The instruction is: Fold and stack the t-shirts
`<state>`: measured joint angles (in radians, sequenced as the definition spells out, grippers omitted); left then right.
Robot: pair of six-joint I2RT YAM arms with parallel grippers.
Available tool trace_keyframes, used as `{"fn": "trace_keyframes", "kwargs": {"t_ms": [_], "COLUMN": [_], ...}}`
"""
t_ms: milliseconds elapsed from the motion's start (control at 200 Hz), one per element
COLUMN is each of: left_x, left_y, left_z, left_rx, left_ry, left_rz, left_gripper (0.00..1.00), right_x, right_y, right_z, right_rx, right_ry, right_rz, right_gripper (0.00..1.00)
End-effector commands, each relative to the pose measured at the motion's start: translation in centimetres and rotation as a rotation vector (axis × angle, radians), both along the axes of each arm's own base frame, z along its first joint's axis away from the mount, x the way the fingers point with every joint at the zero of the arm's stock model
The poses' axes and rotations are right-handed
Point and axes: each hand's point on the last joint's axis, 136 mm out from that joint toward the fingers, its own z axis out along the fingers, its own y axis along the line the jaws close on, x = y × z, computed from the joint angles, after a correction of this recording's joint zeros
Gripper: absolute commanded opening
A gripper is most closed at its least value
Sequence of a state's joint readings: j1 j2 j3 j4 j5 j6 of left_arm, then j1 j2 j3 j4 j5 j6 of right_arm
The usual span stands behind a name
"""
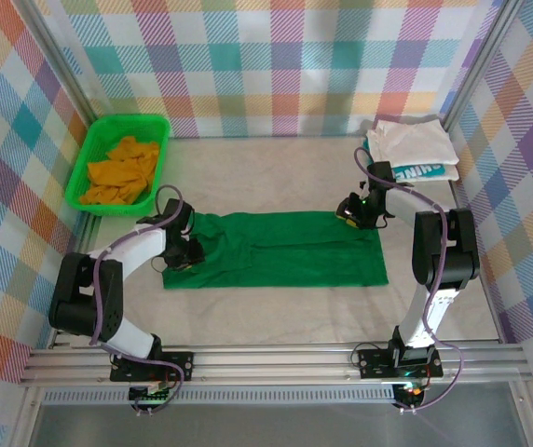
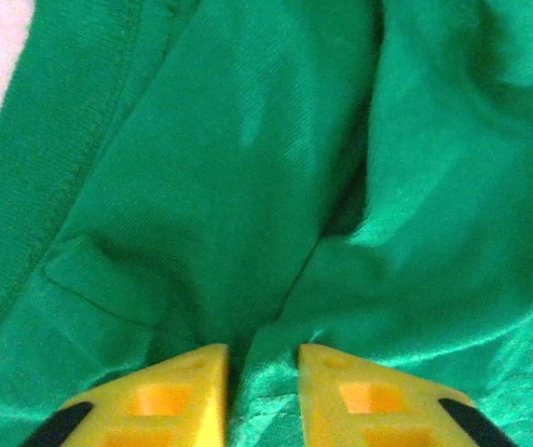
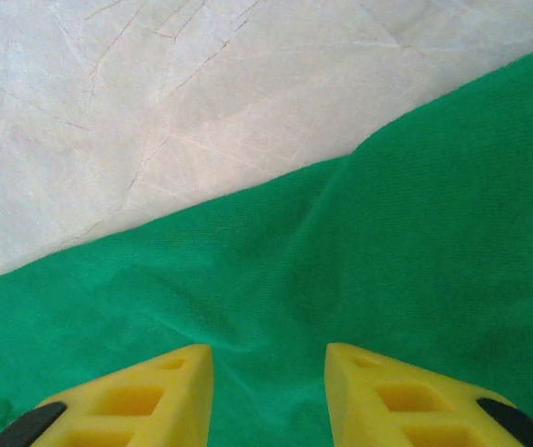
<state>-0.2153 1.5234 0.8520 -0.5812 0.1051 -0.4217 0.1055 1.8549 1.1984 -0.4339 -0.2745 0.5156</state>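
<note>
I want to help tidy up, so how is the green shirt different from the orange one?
The green t-shirt lies laid out flat on the table; the orange t-shirt sits crumpled in the green basket. The green t-shirt covers a wide patch; the orange t-shirt is bunched small. Both are plain cloth with no print.

Left arm (image 1: 108, 279), right arm (image 1: 442, 256): black and white. Purple cables (image 1: 449, 270) loop along each. Fingers (image 2: 169, 400) yellow, pointy, square holes, black patches.
</note>
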Motion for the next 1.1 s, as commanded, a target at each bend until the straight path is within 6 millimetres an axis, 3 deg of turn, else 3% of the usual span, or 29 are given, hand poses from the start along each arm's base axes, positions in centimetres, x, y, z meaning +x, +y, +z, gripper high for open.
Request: {"fn": "trace_keyframes", "kwargs": {"t_ms": [0,150,485,760,910,950,1045,1095], "left_x": [0.4,0.0,-3.9,-6.1,-7.1,-7.2,-6.3,-5.6], "left_y": [-0.6,0.1,1.7,-1.3,-1.3,-0.9,0.2,0.7], "left_z": [0.5,1.6,5.7,2.8,2.2,2.4,4.3,5.8], "left_rx": [-0.016,0.022,0.054,-0.08,-0.02,-0.001,0.047,0.065], "left_ry": [-0.021,-0.029,-0.026,0.046,0.085,0.077,-0.004,-0.074], "left_rz": [-0.029,-0.024,0.021,0.004,-0.004,0.006,0.035,0.048], "left_gripper": [0.08,0.0,0.0,0.0,0.07,0.15,0.15,0.25], "right_x": [0.1,0.0,0.2,0.3,0.4,0.4,0.5,0.5], "right_y": [0.3,0.3,0.3,0.4,0.4,0.4,0.5,0.6], "right_z": [0.9,0.8,0.8,0.5,0.7,0.6,1.0,1.2], "right_rx": [0.018,0.015,0.018,0.023,0.021,0.022,0.027,0.029], "right_ry": [-0.025,-0.022,-0.023,-0.016,-0.017,-0.015,-0.021,-0.025], "right_rz": [0.01,0.01,0.01,0.014,0.017,0.016,0.017,0.018], "right_gripper": [0.37,0.37,0.37,0.38,0.38,0.38,0.38,0.38]}}
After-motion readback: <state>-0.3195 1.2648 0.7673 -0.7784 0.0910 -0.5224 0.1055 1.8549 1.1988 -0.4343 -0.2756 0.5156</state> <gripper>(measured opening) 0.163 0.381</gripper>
